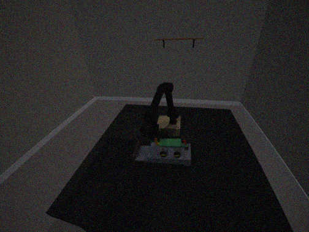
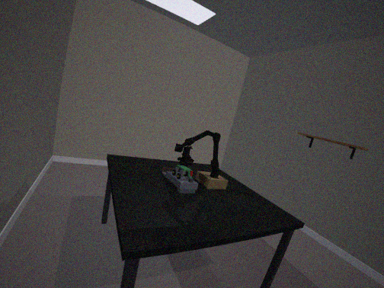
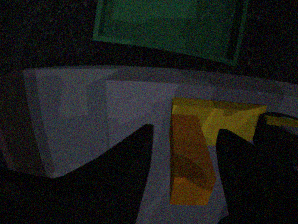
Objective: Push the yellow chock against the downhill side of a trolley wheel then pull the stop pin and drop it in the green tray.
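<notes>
The yellow chock (image 3: 232, 117) stands on the grey ramp (image 3: 135, 95) (image 1: 147, 151). Its orange handle (image 3: 190, 165) (image 1: 156, 142) stands up between the fingers. My gripper (image 3: 185, 135) is part open around the handle, with a gap on each side. The chock's right side is against or very close to a dark wheel (image 3: 282, 137); contact is too dark to confirm. The green-topped trolley (image 1: 170, 142) (image 2: 184, 168) stands on the ramp. The red pin head (image 1: 184, 141) (image 2: 191, 173) is at its uphill end. The green tray (image 3: 165, 46) lies beyond the ramp in the wrist view.
The arm's wooden base box (image 1: 168, 130) (image 2: 214, 183) stands behind the ramp in the top view. The ramp's low end lies left of the chock in the wrist view. A wall rail (image 1: 178, 38) (image 2: 331, 141) is far off. The views are dark and grainy.
</notes>
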`<state>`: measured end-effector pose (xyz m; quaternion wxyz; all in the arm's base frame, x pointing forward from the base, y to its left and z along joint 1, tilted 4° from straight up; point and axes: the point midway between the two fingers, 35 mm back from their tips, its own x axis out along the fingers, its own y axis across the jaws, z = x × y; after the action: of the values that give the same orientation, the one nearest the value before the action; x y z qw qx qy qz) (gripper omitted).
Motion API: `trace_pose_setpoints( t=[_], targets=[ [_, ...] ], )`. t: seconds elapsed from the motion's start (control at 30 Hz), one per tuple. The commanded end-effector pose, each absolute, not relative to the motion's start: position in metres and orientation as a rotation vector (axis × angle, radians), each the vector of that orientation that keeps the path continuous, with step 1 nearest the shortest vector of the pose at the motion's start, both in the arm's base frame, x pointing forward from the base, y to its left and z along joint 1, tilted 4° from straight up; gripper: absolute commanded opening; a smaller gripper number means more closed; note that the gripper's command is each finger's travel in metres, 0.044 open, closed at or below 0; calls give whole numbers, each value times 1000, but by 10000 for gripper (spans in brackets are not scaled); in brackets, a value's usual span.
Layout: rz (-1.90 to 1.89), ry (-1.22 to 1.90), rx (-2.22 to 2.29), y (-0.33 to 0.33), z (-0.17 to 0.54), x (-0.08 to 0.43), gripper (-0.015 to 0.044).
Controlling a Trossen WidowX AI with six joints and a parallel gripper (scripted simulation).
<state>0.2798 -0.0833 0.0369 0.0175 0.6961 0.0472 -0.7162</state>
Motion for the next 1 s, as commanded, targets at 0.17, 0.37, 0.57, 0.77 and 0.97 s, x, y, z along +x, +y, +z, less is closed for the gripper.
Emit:
trace_pose_setpoints(
  t=[0.17, 0.37, 0.57, 0.77, 0.97],
  targets=[
    [-2222, 155, 2170, -84, 58, 279, 190],
    [-2222, 155, 2170, -85, 75, 277, 190],
    [-2222, 155, 2170, -86, 92, 280, 190],
    [-2238, 150, 2156, -86, 89, 278, 269],
    [-2075, 243, 2127, -70, 107, 291, 190]
  ],
)
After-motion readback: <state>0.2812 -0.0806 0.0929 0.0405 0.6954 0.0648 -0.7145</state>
